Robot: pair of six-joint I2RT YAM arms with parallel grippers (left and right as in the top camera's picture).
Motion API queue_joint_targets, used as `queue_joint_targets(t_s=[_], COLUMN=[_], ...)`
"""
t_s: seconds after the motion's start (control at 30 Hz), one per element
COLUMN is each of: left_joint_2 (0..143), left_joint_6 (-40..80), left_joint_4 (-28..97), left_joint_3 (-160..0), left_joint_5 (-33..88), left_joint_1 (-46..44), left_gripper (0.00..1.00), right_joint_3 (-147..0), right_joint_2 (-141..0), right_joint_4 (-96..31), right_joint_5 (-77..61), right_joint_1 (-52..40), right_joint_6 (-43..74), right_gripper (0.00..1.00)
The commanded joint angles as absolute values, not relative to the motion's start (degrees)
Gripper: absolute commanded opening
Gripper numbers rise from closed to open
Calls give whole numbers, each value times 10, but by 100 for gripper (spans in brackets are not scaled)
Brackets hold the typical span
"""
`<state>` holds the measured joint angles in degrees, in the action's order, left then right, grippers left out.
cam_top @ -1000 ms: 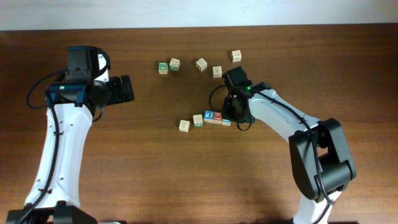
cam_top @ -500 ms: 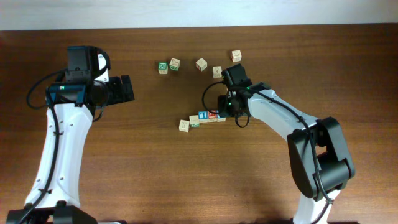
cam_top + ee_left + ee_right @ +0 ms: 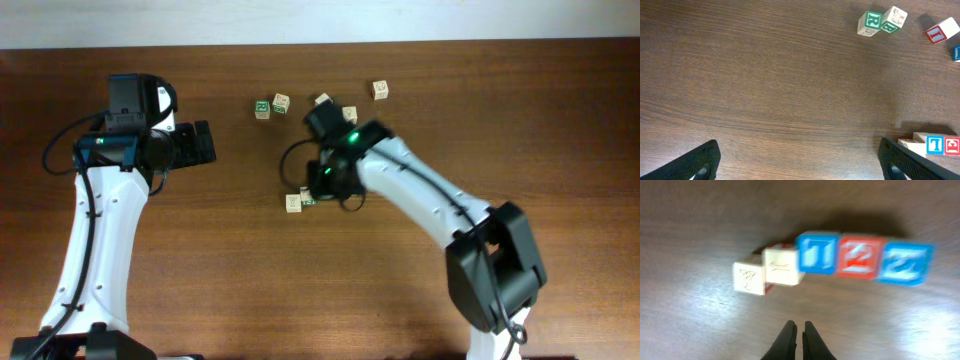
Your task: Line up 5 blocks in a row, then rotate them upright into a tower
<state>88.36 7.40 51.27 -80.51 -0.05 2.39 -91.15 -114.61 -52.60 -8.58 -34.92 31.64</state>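
Blocks: all five sit in one row on the table, just ahead of the right gripper's tips, with a strip of bare wood between.
Right gripper: fingers pressed together, pinching nothing, nose aimed at the tan end of the row. The wrist view is smeared, so fine contact is hard to call.
Nearest pieces: tan end block is skewed and sits forward of the line, touching the second tan block.
Rest of the row: blue T block, red block and end blue block stand face to face in a straight run.
Right arm: reaches across mid-table, and from overhead it hides most of the row. Only the tan end shows.
Step in hand: looks like lining up on the tan end for a turn, with no block gripped yet.
Next move: either part the fingers to straddle one cube and twist, or press the closed tip on a corner to swing it. Both need a light touch, since the neighbours touch and would drag along.
Loose cubes: green-faced cube and its pale neighbours lie at the back, well apart from the row.
Left gripper: spread wide and empty, over bare wood well off to the side.
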Motion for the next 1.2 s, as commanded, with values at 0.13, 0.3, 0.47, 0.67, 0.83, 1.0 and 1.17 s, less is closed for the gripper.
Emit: queue_joint_targets(t_s=[0.13, 0.3, 0.47, 0.67, 0.83, 1.0, 1.17], left_joint_2=[883, 883, 883, 883, 883, 883, 883], left_joint_6=[81, 81, 81, 81, 81, 81, 81], left_joint_4=[513, 513, 513, 513, 513, 513, 513], left_joint_3=[-816, -816, -816, -816, -816, -816, -816], left_joint_5=[-3, -3, -3, -3, -3, -3, -2], left_joint_1=[28, 28, 28, 28, 28, 28, 28], left_gripper=[99, 99, 99, 99, 99, 99, 99], right_joint_3=[-876, -877, -877, -877, -877, -877, -877], right_joint_2=[-1170, -1220, -1223, -1223, -1223, -1223, -1223], right_joint_4=[-505, -483, -452, -424, -407, -395, -385], right_joint_5=[-51, -65, -36, -10, 6, 15, 23], right_joint_1=[-428, -427, -427, -427, -427, -427, -427], right_joint_6=[401, 424, 425, 425, 425, 425, 425], right_gripper=[11, 33, 36, 30, 30, 30, 30])
